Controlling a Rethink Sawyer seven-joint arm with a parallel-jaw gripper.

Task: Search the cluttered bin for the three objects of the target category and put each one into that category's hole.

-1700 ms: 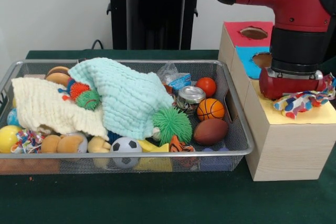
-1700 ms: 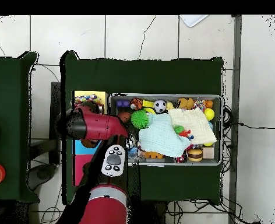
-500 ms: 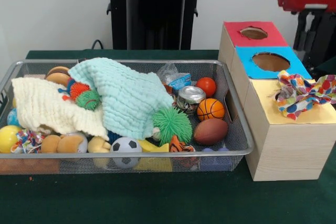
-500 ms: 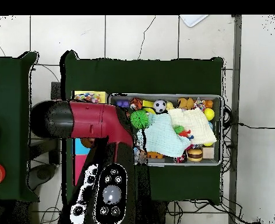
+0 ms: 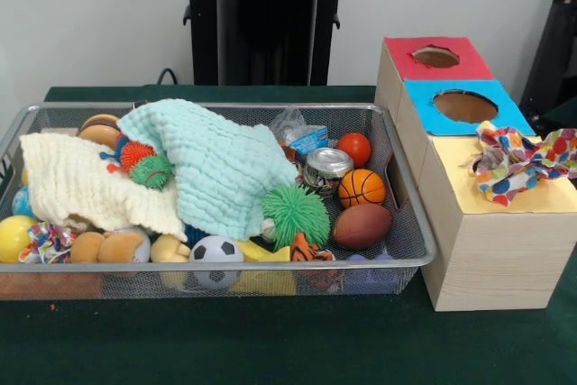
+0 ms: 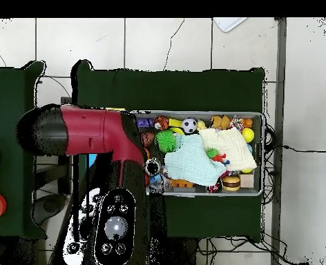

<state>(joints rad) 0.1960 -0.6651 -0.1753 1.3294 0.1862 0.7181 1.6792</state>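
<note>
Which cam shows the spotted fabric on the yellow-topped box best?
Front view: the spotted fabric lies bunched on the yellow-topped box, draped over where its hole would be, not dropped in. Overhead shows none of it; the red arm covers the boxes.

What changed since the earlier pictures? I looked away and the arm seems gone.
The arm lifted away from the yellow-topped box, now showing only at the front view's top right. It left the spotted cloth bunched over the hole, partly outside. The bin and its contents stayed put.
</note>
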